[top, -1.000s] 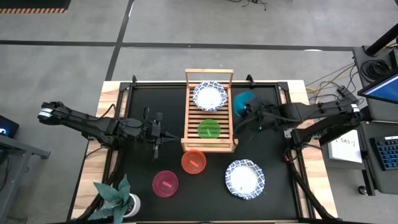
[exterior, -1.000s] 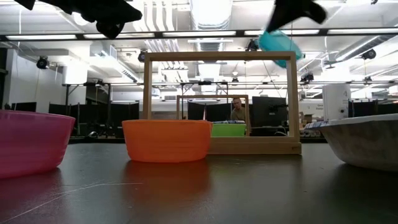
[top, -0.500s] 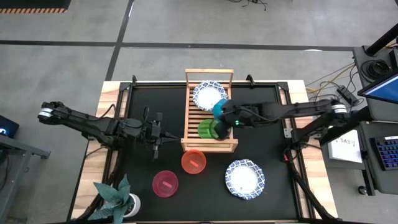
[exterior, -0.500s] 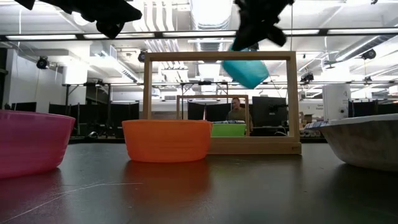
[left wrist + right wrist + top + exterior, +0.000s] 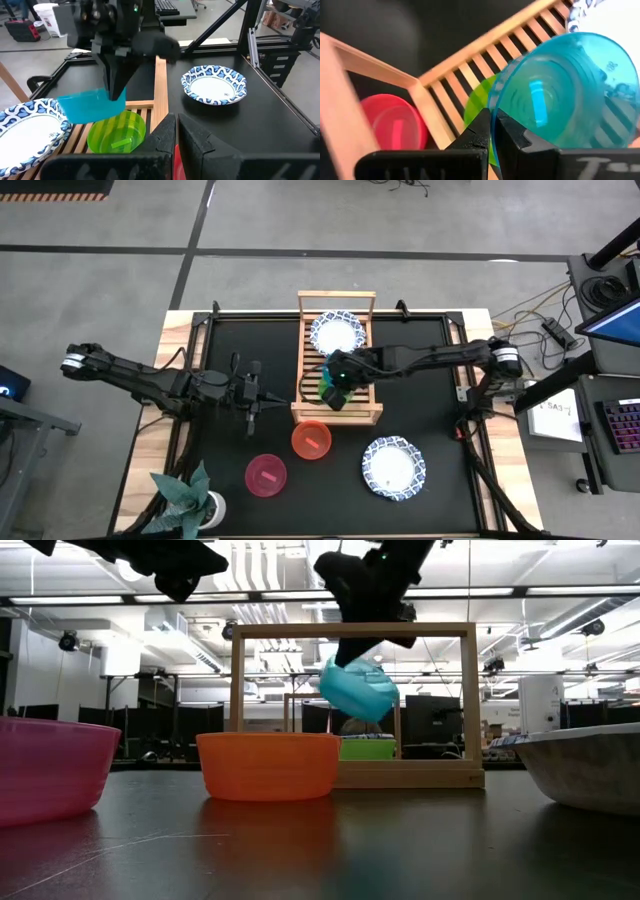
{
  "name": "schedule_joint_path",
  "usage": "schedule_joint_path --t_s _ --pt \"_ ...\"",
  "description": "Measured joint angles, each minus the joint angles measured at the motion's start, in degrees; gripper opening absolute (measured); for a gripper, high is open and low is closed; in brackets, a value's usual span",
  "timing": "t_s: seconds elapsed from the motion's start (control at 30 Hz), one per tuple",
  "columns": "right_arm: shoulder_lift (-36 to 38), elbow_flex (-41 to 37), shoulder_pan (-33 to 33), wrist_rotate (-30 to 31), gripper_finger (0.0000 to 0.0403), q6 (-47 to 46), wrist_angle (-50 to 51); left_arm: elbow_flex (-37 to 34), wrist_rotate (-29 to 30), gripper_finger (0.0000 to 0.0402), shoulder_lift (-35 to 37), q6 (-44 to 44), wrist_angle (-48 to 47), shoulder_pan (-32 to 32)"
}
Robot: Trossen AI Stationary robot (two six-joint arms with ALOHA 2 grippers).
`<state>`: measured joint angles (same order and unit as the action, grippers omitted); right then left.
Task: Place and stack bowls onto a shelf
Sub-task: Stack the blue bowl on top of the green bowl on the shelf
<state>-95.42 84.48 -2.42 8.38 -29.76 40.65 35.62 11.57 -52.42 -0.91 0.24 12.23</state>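
Observation:
My right gripper (image 5: 336, 379) hangs over the near half of the wooden shelf (image 5: 337, 416), shut on the teal bowl (image 5: 360, 690). The teal bowl sits tilted just above the green bowl (image 5: 117, 132), which rests on the shelf slats. A white bowl with a blue rim (image 5: 336, 335) lies on the shelf's far half. A second white bowl (image 5: 393, 468), the orange-red bowl (image 5: 311, 441) and the magenta bowl (image 5: 266, 476) stand on the black mat. My left gripper (image 5: 254, 395) waits left of the shelf, shut and holding nothing. My right gripper pinches the teal bowl by its rim (image 5: 493, 114), one finger inside the bowl and one outside. The fingers come from above, slanting in from the table's right. The bowl is lifted clear and hangs tilted below the fingers (image 5: 352, 648), over the green bowl.
A potted plant (image 5: 190, 498) stands at the table's near left corner. The shelf's tall frame rail (image 5: 350, 632) rises at its near end, close to my right gripper. Bare mat lies between the left arm and the shelf and right of the shelf.
My right gripper has carried the teal bowl from beside the shelf's right edge toward the table's left, over the slats, and down until it hangs just above the green bowl. The bowl has stayed tilted in the hold.

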Motion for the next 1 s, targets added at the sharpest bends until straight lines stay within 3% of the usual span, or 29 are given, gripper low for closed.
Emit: schedule_joint_path --t_s 0.33,0.77,1.0 --pt "-1.6 1.2 -0.4 -1.8 0.0013 0.0 2.5 0.0 0.0 0.0 0.0 0.0 -0.2 0.0" --pt "-1.4 1.1 -0.4 -2.0 0.0108 -0.2 2.1 0.0 0.0 0.0 0.0 0.0 -0.3 0.0" --pt "-1.2 1.1 -0.4 -1.9 0.0114 -0.2 -0.4 0.0 0.0 0.0 0.0 0.0 -0.3 0.0"
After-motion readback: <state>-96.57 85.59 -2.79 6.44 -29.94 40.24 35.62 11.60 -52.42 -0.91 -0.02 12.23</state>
